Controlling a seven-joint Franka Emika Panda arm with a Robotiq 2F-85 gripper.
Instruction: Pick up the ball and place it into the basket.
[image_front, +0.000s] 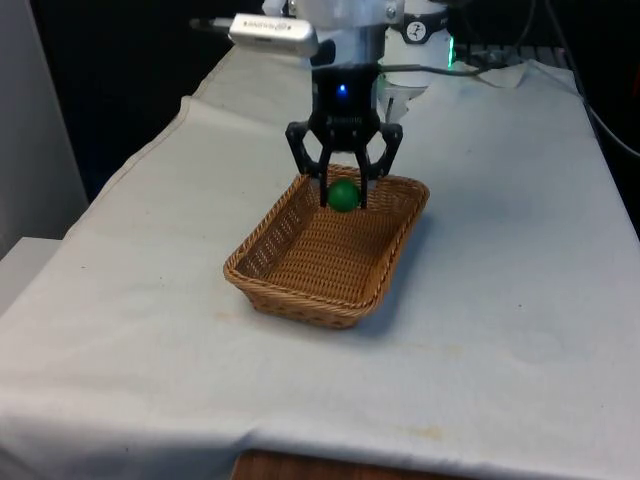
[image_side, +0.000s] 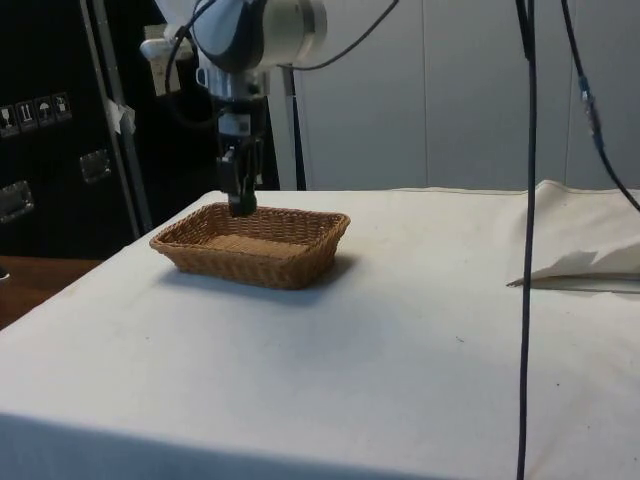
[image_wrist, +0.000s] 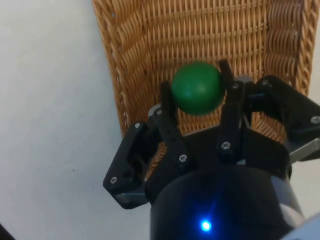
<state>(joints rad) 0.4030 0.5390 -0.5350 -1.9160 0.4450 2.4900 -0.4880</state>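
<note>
Basket (image_front: 330, 262) beneath gripper-held (image_front: 344, 196) ball (image_front: 343, 194).

There is one green ball (image_front: 343, 194), and it sits between the two fingers (image_wrist: 170, 125) of the one black gripper (image_front: 343, 197). There is one wicker basket (image_front: 300, 290) on the counter (image_front: 500, 300). One white cloth (image_side: 400, 340) covers this counter. At the far side of the side view I count two dark cables (image_side: 527, 250) hanging down.
</note>
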